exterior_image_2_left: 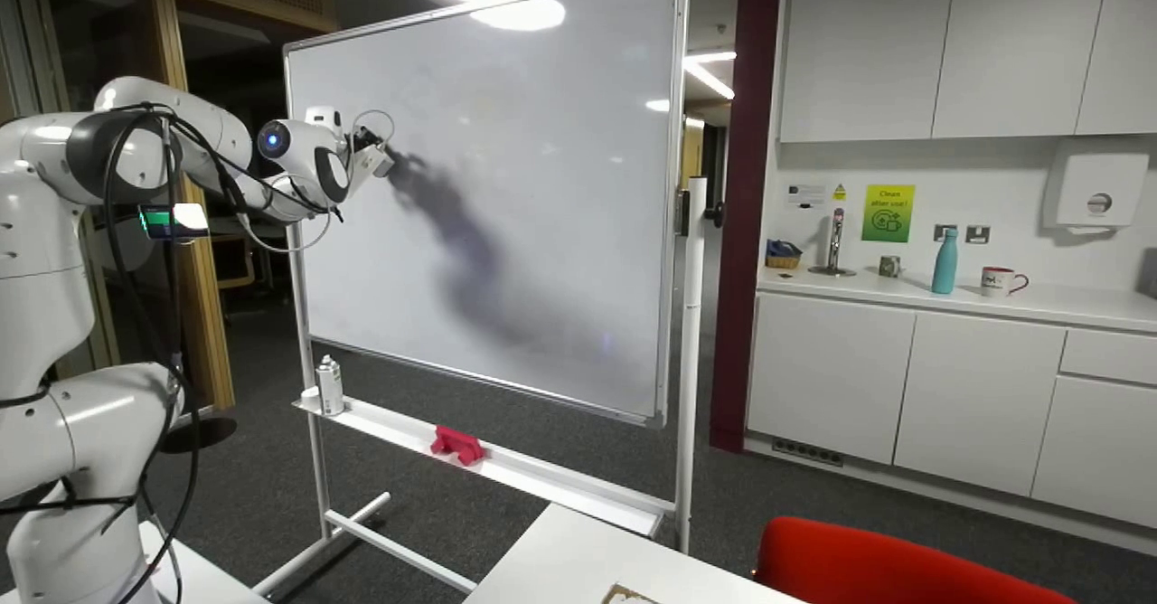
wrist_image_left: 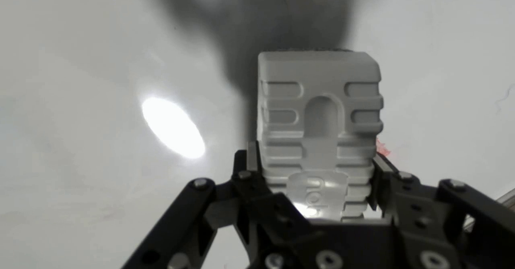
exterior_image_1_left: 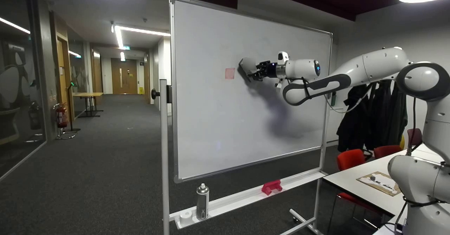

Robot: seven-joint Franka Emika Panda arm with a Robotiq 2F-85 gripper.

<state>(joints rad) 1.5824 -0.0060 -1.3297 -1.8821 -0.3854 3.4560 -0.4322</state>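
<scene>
Whiteboard eraser (wrist_image_left: 320,116): one, pale grey and ridged, close in front of the face of the whiteboard (exterior_image_1_left: 211,129); whether it touches the surface I cannot tell. Raised lettering on its back shows only in the wrist view, partly hidden.

Gripper (wrist_image_left: 317,160): one, clenched around the eraser, its two black fingers (wrist_image_left: 243,180) pressed to opposite sides.

Robot arm (exterior_image_1_left: 365,66): one, white with dark grey parts, stretched toward the board in both exterior views, where a soft dark shadow (exterior_image_2_left: 479,269) falls across the white surface.

Pinkish square (exterior_image_1_left: 229,73): one, on the board near the eraser, visible in an exterior view.

Red smudge (wrist_image_left: 383,147): one, small, by the eraser's right edge in the wrist view.

Ledge (exterior_image_1_left: 242,198): one, below the board, bearing one spray can (exterior_image_1_left: 203,203), one small white round item (exterior_image_1_left: 185,216) and one red holder (exterior_image_1_left: 271,186); all appear in both exterior views.

Kitchen counter (exterior_image_2_left: 1085,302): one, only in an exterior view, with one turquoise bottle (exterior_image_2_left: 945,262), one white mug (exterior_image_2_left: 997,281), one patterned cup (exterior_image_2_left: 889,266) and one tap (exterior_image_2_left: 836,238).

Dark coats (exterior_image_1_left: 372,115): several, too merged to count, only in an exterior view, along with one fire extinguisher (exterior_image_1_left: 61,117).
</scene>
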